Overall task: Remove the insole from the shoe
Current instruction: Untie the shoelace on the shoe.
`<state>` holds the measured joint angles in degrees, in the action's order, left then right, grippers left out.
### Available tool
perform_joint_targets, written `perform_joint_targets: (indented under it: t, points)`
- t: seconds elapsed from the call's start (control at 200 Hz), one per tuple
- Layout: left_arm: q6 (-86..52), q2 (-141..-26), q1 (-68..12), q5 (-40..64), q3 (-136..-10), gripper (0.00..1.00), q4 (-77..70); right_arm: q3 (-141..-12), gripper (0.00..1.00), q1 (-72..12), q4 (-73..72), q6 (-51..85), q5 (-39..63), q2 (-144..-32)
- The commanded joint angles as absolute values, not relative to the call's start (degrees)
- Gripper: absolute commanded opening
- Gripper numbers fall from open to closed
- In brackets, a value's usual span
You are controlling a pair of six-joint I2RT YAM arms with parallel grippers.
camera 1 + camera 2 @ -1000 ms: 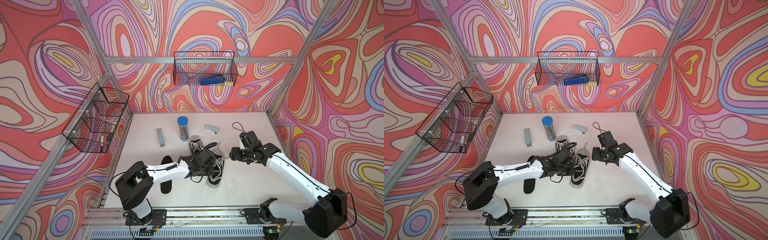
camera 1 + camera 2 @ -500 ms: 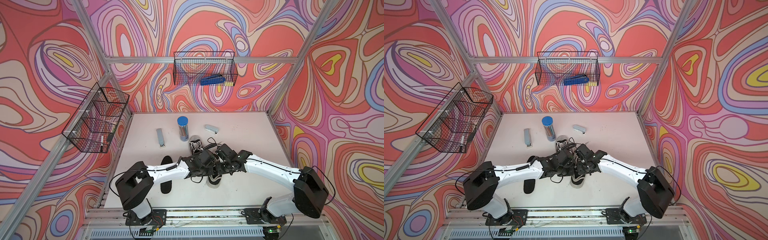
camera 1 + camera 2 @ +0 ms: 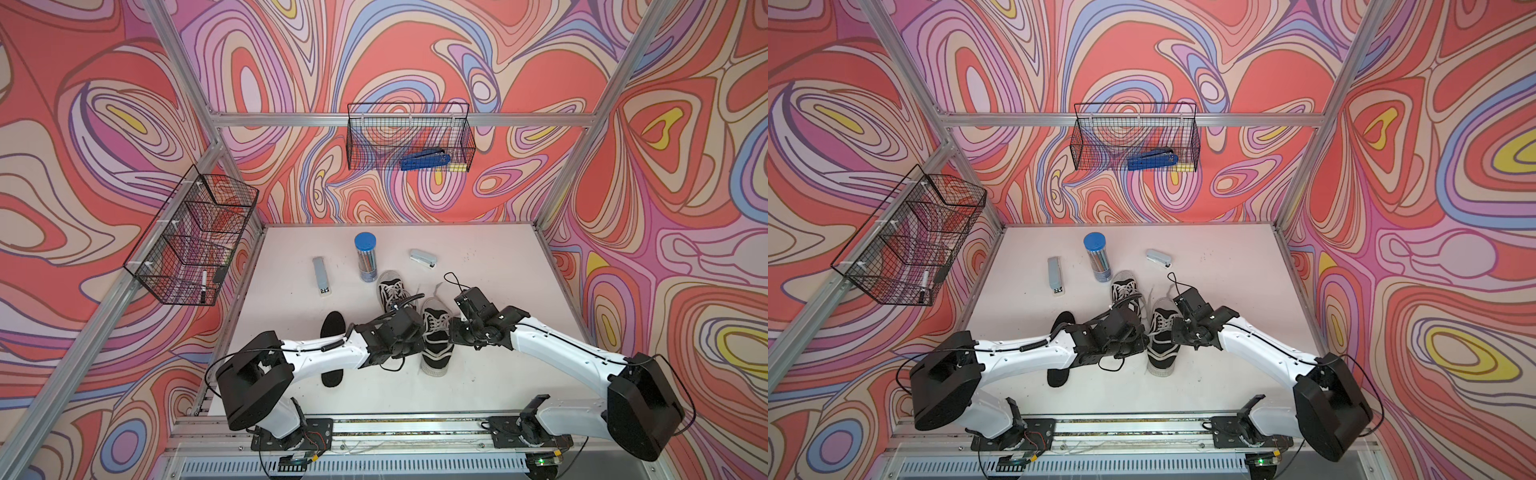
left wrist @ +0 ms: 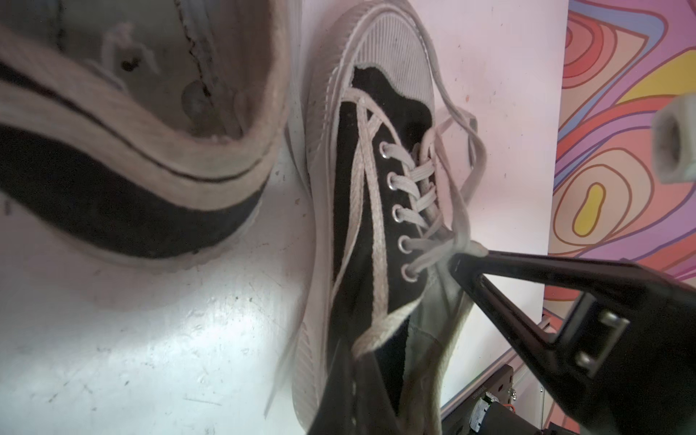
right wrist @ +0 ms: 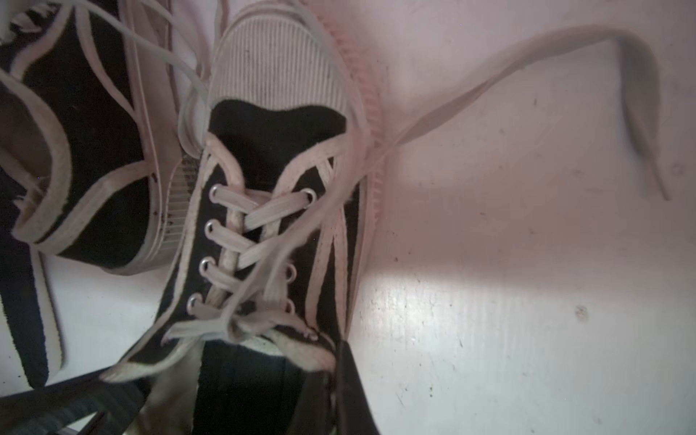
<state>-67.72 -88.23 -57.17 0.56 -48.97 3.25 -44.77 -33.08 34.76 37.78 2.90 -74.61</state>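
Left gripper [image 3: 417, 337] clamped the near sneaker [image 3: 435, 347] by its left side wall mid-table, while the right gripper [image 3: 451, 334] was pinched shut at the right collar edge, hold unclear, with the black insole [image 5: 244, 384] inside, the far sneaker [image 3: 390, 286] and loose insole [image 3: 331, 326] crowding the left, and bare tabletop [image 3: 498, 374] open rightward.

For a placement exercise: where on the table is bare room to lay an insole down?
Free: the table's back right corner, between stapler and right wall; the front strip between near shoe and rail. Crowded: the middle, around far shoe, loose insole, tube and grey bar.
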Motion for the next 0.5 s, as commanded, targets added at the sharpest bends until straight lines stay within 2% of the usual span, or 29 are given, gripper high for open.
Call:
perform_joint_targets:
  t: [0.0, 0.035, 0.155, 0.28, 0.366, 0.496]
  points:
    - [-67.9, -88.62, -56.15, -3.3, -49.14, 0.0, 8.97, -45.99, 0.0, -30.78, 36.14, 35.95, -1.06, -75.87]
    - [-66.1, -89.42, -56.08, -2.44, -50.32, 0.0, 8.96, -46.72, 0.0, -30.77, 35.76, 34.17, -0.07, -75.94]
    - [-58.4, -90.24, -56.08, -1.64, -54.3, 0.24, 10.72, -48.11, 0.0, -30.87, 34.76, 27.28, 4.33, -75.1]
    - [-49.45, -87.88, -56.04, -4.22, -56.93, 0.42, 13.8, -48.31, 0.0, -30.87, 35.58, 22.44, 7.73, -75.1]
    - [-42.9, -87.59, -55.33, -3.92, -60.19, 0.43, 17.75, -48.08, 0.0, -30.85, 35.5, 21.21, 9.06, -74.92]
    - [-32.03, -90.76, -54.97, -1.15, -65.42, 0.39, 20.58, -48.25, 0.0, -30.85, 34.85, 20.85, 10.14, -75.2]
